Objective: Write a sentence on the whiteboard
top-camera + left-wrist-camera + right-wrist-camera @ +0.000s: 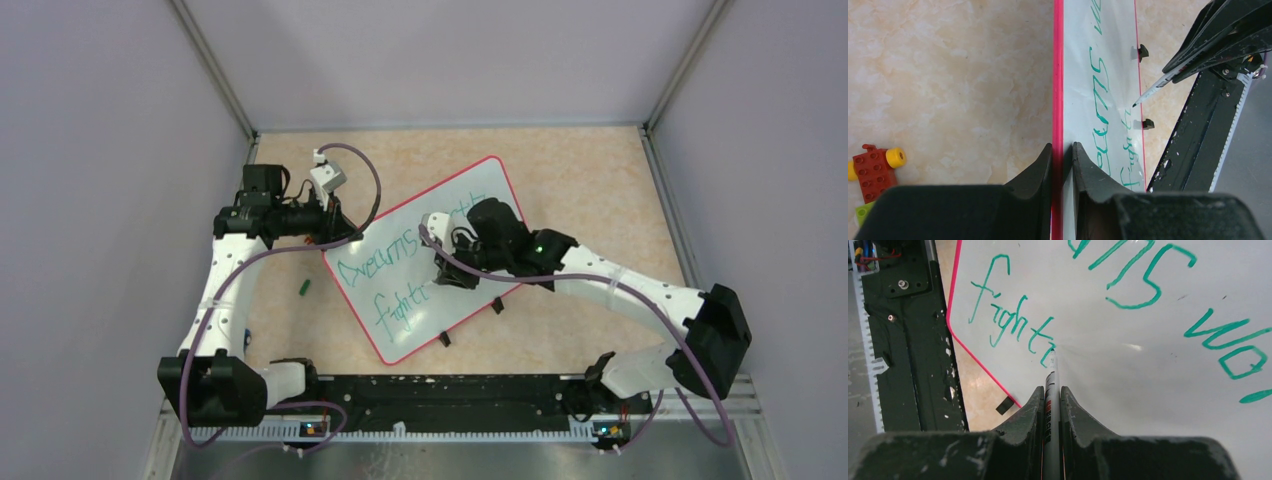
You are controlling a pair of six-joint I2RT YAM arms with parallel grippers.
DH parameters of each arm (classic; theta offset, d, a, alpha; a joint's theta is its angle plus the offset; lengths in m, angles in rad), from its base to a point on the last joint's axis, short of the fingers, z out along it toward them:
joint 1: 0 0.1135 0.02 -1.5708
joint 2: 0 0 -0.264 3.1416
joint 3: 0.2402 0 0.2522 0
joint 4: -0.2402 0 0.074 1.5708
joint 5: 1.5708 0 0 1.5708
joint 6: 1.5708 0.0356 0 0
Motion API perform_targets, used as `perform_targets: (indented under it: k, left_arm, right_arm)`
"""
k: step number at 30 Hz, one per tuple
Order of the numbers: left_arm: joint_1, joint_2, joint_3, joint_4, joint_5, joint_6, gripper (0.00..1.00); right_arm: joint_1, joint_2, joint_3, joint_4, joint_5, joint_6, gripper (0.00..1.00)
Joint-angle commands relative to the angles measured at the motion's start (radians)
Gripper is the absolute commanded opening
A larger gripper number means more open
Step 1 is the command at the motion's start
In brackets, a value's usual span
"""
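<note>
Right gripper [1050,392]: fingers pressed onto a marker [1052,371] that runs out between them, tip forward; in the top view this gripper [455,270] hangs over the middle of the board.
Marker tip: meets the white surface at the end of the last green stroke of the lower line; the left wrist view shows the marker [1153,91] slanting down to the board near its far rim.
Left gripper [1062,147]: pinching the red rim, one finger on each face of the board; from above it [335,225] grips the edge at the upper left corner.
Whiteboard [470,195]: on the tan marbled table [590,180], turned diagonally, one corner toward the arm bases, another toward the back wall; white face [1148,370] with a thin red rim and rounded corners.
Sentence [1013,322]: green handwriting in two lines. Upper line starts "Dreams" and goes on to "wo", its middle hidden under the right gripper in the top view. Lower line reads "fight" plus one further short stroke. Only the lower line keeps to the left half of the board.
Feet [445,340]: small black tabs along the near long edge.
Toy bricks [873,170]: red block with yellow pegs on the table, left of the left gripper.
Small green item [304,288]: on the table just beside the board's left edge; too small to tell what it is.
</note>
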Motion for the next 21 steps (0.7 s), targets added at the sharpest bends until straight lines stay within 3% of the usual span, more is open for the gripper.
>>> perform_targets:
  k: [1,21]
  left_arm:
    - [-0.004,-0.004,0.014,0.002,0.004,0.02,0.0]
    - [-0.004,-0.002,0.013,-0.002,0.004,0.021,0.0]
  right_arm:
    - [-0.002,0.002,0.073,0.028,-0.008,-0.007,0.0]
    - [-0.001,0.038,0.059,0.046,0.034,-0.008,0.0]
